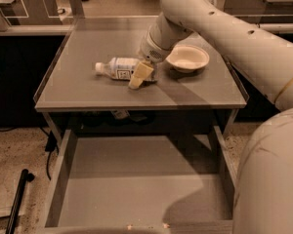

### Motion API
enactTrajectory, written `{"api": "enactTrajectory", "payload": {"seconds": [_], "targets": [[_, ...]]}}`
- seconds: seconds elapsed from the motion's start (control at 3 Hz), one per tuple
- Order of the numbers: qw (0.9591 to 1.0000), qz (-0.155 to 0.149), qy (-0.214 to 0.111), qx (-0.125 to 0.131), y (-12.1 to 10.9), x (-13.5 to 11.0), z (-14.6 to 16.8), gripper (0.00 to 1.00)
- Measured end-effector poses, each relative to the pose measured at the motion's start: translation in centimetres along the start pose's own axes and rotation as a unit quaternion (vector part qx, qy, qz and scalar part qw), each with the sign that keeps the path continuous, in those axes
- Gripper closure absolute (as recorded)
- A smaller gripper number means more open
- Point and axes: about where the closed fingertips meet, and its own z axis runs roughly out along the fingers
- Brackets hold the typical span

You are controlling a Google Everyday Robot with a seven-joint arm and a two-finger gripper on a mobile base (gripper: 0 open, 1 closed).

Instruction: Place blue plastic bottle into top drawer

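Grasp step in hand: the claw [139, 76] is seen at the blue plastic bottle [115, 68] lying upper-centre on the desk [83, 91], whether clamped cannot be told, and a lift down-frame into the open top drawer [136, 179] is called for.

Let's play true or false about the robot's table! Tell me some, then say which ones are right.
1. The bottle lies on its side on the tabletop. True.
2. The drawer is closed. False: it is pulled open below the tabletop, with nothing in it.
3. The bowl sits in the drawer. False: it sits on the tabletop, beside the bottle.
4. The end effector is at the bottle's end away from the cap. True.
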Motion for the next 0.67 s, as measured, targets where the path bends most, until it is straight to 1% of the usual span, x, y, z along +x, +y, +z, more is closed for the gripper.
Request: {"api": "enactTrajectory", "payload": {"seconds": [0.67], "targets": [[1.0, 0.0, 0.0, 0.0, 0.0, 0.0, 0.0, 0.72]]}}
